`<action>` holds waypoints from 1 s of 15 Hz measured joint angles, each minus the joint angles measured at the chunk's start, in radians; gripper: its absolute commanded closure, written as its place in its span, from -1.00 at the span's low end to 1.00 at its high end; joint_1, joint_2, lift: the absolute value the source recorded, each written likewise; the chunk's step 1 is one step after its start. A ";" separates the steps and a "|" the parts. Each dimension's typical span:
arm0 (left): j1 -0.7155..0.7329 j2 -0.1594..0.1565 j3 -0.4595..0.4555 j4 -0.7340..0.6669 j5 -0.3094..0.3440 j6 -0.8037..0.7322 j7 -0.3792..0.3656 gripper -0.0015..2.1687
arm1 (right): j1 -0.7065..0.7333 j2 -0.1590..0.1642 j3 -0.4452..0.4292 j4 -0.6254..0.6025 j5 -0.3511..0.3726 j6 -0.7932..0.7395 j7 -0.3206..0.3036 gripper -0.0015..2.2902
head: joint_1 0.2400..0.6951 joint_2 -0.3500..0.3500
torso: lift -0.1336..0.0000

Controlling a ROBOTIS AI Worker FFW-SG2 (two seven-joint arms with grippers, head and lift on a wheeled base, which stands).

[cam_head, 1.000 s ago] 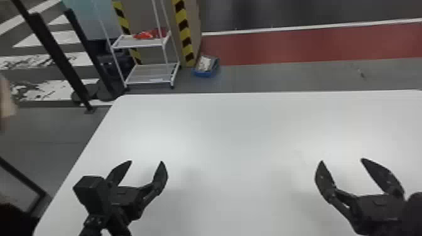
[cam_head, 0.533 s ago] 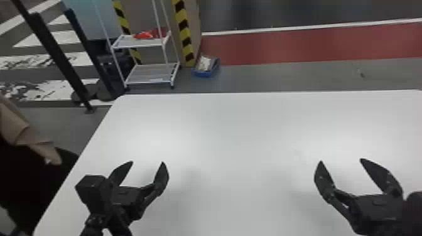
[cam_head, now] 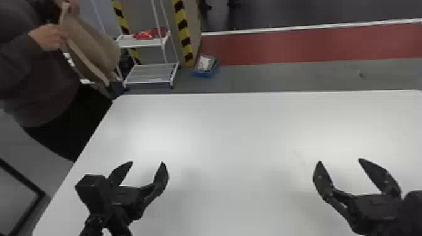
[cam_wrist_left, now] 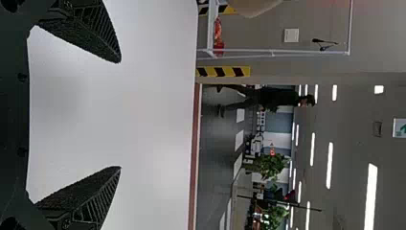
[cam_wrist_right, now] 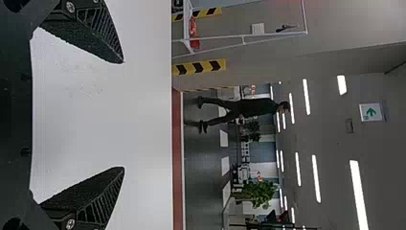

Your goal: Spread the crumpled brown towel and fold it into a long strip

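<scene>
Past the far left corner of the white, flat table: brown cloth towel, held up by a person's hands. Above the table's near part: black two-fingered left gripper, matching right gripper, fingers spread.

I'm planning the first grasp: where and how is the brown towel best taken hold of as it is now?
Probably by the lower end of the brown towel, coming from the table side with the open left gripper. It slants down from the person's hands beyond the table's left edge, so that end looks free and clear of them.
</scene>
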State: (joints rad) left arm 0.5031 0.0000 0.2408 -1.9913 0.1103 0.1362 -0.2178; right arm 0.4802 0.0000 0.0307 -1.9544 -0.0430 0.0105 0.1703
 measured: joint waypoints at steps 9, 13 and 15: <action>0.002 0.000 0.000 0.004 0.000 -0.002 -0.002 -0.92 | 0.003 0.000 -0.002 0.003 0.000 -0.002 0.000 -0.93 | 1.00 0.52 | -0.86; 0.002 0.000 0.000 0.007 0.000 -0.002 -0.003 -0.92 | 0.004 0.000 -0.002 0.004 0.000 -0.002 0.000 -0.93 | 1.00 0.52 | -0.86; 0.002 0.000 0.000 0.009 0.000 -0.002 -0.005 -0.92 | 0.004 0.000 -0.002 0.005 -0.001 -0.002 0.000 -0.93 | 1.00 0.51 | -0.86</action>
State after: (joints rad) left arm 0.5047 0.0000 0.2408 -1.9824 0.1104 0.1343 -0.2223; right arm 0.4844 0.0000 0.0286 -1.9498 -0.0438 0.0085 0.1703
